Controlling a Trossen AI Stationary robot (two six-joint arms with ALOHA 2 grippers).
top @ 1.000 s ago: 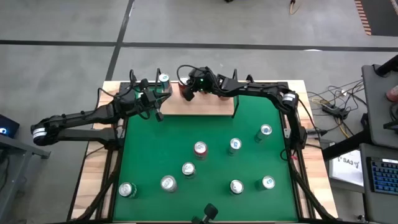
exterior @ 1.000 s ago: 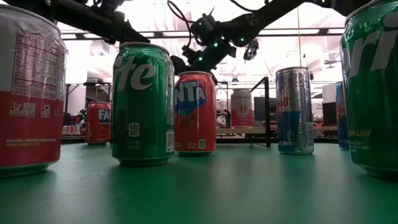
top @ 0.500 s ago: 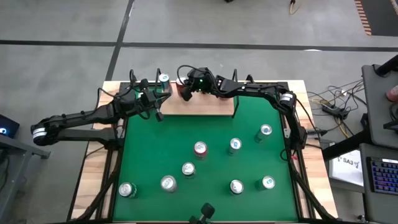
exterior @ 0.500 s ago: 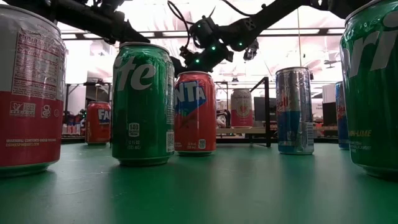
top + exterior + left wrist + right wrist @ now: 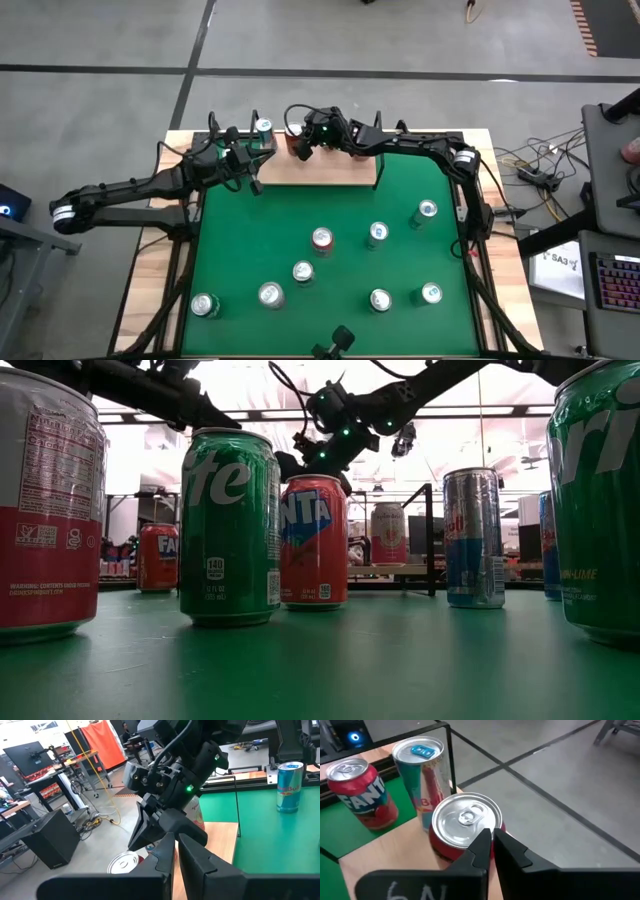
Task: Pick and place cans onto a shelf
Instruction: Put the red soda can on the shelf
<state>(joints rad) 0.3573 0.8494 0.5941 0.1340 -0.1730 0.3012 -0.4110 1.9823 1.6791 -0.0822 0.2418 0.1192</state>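
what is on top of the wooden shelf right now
Three cans show on the shelf: a red can below the shut right gripper, a tall can beside it, and a pink-and-white can further right. The arms cover part of the board.

From my high view: shelf (image 5: 330, 170) at twelve o'clock on the table (image 5: 240, 250). On its eleven o'clock end, two cans (image 5: 263, 128) (image 5: 297, 145), one beside the other; both grippers (image 5: 262, 152) (image 5: 300, 146) sit there. Eight cans (image 5: 321, 239) are scattered from centre toward six, four and seven o'clock.
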